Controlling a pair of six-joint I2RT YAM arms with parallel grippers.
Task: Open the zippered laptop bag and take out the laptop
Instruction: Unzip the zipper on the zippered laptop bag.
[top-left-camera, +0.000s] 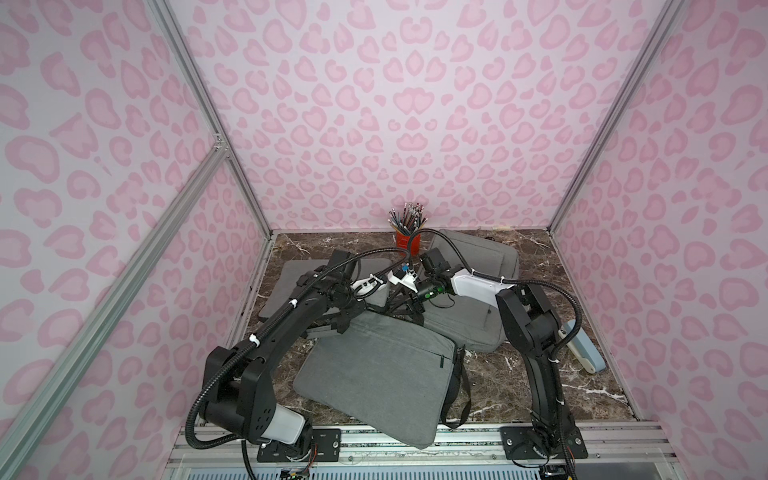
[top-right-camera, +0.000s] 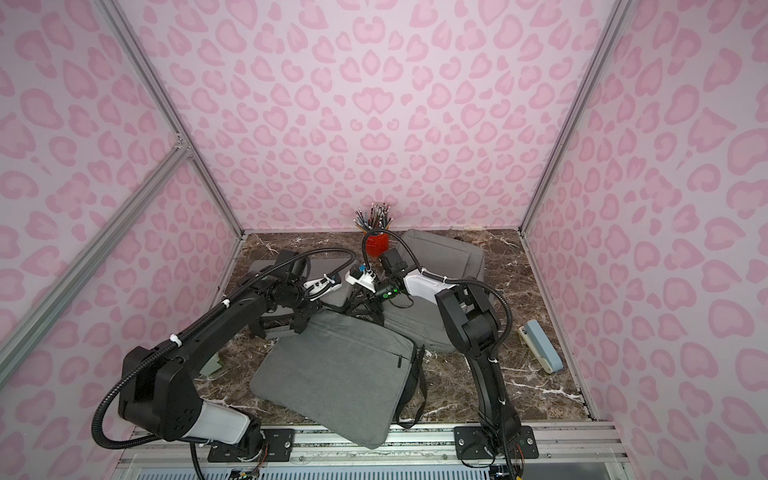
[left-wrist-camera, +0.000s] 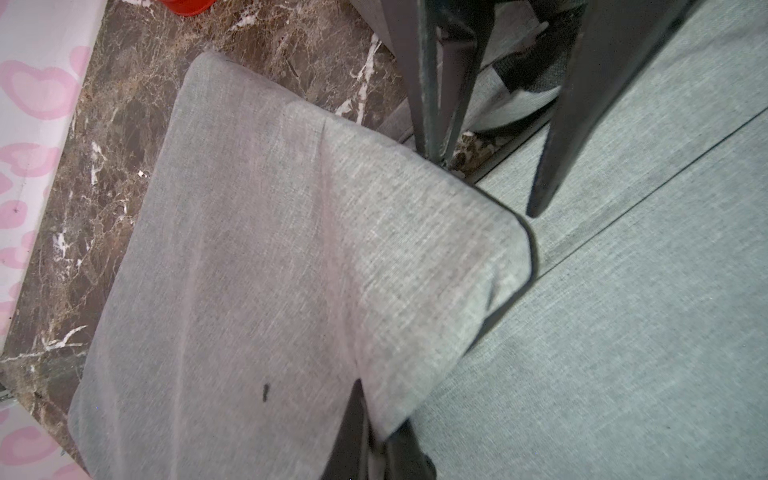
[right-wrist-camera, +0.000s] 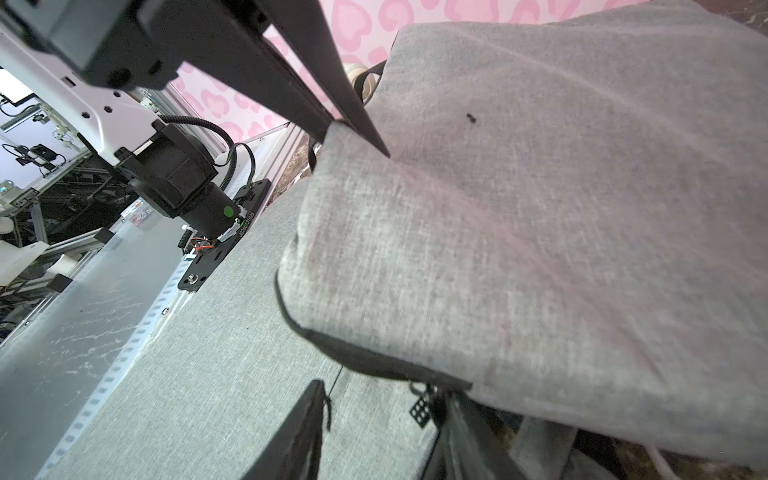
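**Fingers of the left gripper clamp one corner of a grey laptop bag**

The left pair is pressed together on the fabric corner, one finger above the cloth and one below it. On the right gripper, the fingers stand apart but are closing. They sit just beside the same corner and its dark zipper edge.

Counts:
- **Arms:** two black arms, each with one gripper. They meet at the middle of the frame in both top views.
- **Bags:** three grey bags.
  - The clamped laptop bag lies at centre left, largely under the left arm. Its held corner rests over the second bag.
  - The second bag lies at lower centre. Its pocket zipper faces up and its near corner overhangs the aluminium rail.
  - The third bag lies right of centre, behind the right arm.
- **Red cup:** one red cup full of pencils, at centre just in front of the back wall.
- **Oblong object:** one blue-and-white oblong object at lower right, well apart from the bags.

The surface is a dark brown marble-patterned tabletop with white veins. Three walls close in the cell at the back and both sides, pale pink with darker pink heart-like spots. Aluminium posts join the walls. Both arm bases are bolted to the rail along the lower edge of the frame.
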